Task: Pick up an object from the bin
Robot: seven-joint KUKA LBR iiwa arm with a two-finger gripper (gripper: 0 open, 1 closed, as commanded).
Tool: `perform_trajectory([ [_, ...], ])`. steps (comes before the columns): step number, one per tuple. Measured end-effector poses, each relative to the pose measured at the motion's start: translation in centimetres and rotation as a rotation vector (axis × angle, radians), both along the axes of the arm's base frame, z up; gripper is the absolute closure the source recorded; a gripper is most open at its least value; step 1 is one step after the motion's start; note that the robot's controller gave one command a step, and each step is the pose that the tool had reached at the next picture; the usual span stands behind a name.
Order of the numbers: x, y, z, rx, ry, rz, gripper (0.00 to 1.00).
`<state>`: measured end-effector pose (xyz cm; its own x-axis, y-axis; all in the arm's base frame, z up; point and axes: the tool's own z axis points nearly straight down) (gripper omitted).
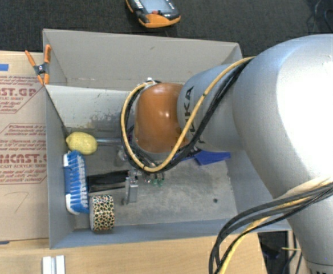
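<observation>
We judge this to be the approach step. The pincer (131,186) hangs low over the left part of the bin (143,56), and we cannot tell if it is open or closed. Just beside it lies a flat black thing (105,181), between it and a bristly blue brush (75,182). A round matt lemon (81,143) and a leopard-print roll (102,212) are near. The next move, we think, calls for a straight descent on one thing only.

The arm (269,107) bears black "KUKA" lettering (only partly legible); the cardboard (15,144) reads "CELL-CAST ACRYLIC SHEET".
</observation>
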<state>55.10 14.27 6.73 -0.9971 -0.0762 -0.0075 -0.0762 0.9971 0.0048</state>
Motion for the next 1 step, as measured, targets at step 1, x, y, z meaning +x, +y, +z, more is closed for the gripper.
perform_trajectory([
  [1, 0.16, 0.08, -0.05, 0.003, 0.0, -0.054, 1.0],
])
